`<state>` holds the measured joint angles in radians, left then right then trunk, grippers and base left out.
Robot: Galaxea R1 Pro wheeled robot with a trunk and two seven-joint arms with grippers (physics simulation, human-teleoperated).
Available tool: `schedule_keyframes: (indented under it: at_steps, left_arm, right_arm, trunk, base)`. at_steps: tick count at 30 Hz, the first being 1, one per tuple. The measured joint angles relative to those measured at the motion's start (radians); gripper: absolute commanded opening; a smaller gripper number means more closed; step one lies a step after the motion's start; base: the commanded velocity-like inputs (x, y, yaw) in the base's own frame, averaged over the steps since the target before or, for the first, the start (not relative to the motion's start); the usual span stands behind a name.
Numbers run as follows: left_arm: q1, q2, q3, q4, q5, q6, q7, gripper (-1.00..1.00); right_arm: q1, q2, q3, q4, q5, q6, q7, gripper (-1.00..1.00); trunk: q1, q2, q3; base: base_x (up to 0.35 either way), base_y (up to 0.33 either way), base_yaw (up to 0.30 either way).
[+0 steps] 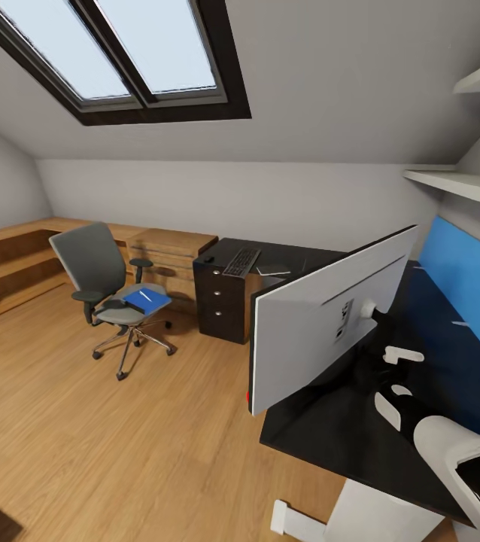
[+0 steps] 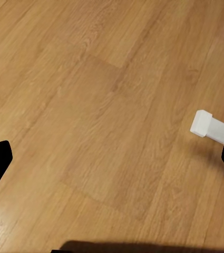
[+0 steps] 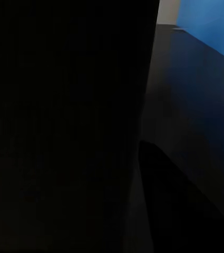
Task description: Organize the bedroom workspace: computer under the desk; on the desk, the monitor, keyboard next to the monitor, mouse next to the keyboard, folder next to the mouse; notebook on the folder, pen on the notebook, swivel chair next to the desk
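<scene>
Monitor seemingly back-first, blue-panel-facing.

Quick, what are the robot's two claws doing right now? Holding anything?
Left gripper: open, holding nothing, over the floor.
Right gripper: cannot be told; its camera view is too dark, close by the monitor.

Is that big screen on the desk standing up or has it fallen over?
Standing: the monitor rises upright on the desk, its pale back facing the head camera.
</scene>
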<state>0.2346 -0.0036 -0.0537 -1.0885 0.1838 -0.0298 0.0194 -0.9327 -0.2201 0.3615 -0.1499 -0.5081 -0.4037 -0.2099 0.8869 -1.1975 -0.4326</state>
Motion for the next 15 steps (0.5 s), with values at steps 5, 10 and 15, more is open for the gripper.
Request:
schedule_keyframes:
  at_steps: [5,10,15]
  left_arm:
    - [0.0,0.0,0.0,0.0,0.0,0.0,0.0,1.0]
    - [0.0,0.0,0.0,0.0,0.0,0.0,0.0,1.0]
    - [0.0,0.0,0.0,0.0,0.0,0.0,0.0,1.0]
  right_arm:
    - [0.0,0.0,-0.001,0.001,0.0,-0.001,0.0,-1.0]
    - [0.0,0.0,-0.001,0.0,0.0,-0.001,0.0,-1.0]
    - [0.0,0.0,-0.001,0.0,0.0,0.0,0.0,-1.0]
  trunk:
    - [0.0,0.0,0.0]
    - [0.0,0.0,0.0]
    - [0.0,0.0,0.0]
  base:
    - [0.0,0.0,0.0]
    - [0.0,0.0,0.0]
    - [0.0,0.0,0.0]
